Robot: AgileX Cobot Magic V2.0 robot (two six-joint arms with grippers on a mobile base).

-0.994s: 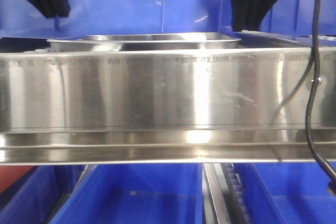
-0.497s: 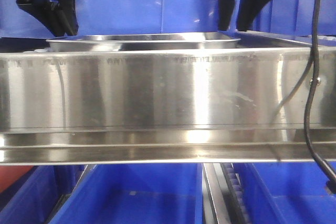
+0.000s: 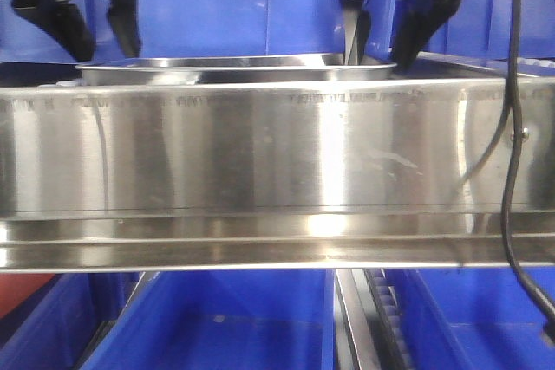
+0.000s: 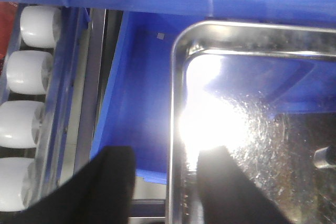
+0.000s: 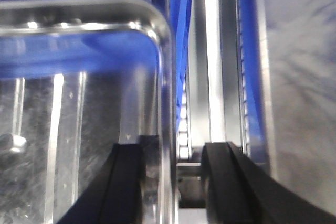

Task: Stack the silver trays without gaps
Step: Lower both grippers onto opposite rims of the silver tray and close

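— Fingers (image 4: pixel 113 182) of the left gripper (image 4: pixel 167 187) are spread wide and grip nothing. What sits between them?
— The rim of the silver tray (image 4: pixel 252 129): its left edge runs straight through the gap, one finger outside over the blue bin (image 4: pixel 136 93), the other inside over the glaring tray floor.
— Touching?
— Cannot tell from the wrist view. From the front, both tips end just above the rim.
— And the right gripper (image 5: pixel 173 182)?
— Spread too, nothing clamped. The tray's rounded corner curves ahead of its fingers (image 5: pixel 123 182), and the side rim passes down between them. The inner finger is just beside the tray wall; the outer one hangs over the roller track (image 5: pixel 210 77).
— Contact there?
— Too blurred to say.
— Beyond the left fingers?
— A row of white rollers (image 4: pixel 29 72), well outside the outer finger.
— Below everything?
— From the front, the tray lies behind the steel shelf rail (image 3: pixel 260 153), beneath both pairs of fingers, with a black cable (image 3: pixel 512 171) hanging outside the right ones. Whether more than one tray is stacked there, I cannot tell.
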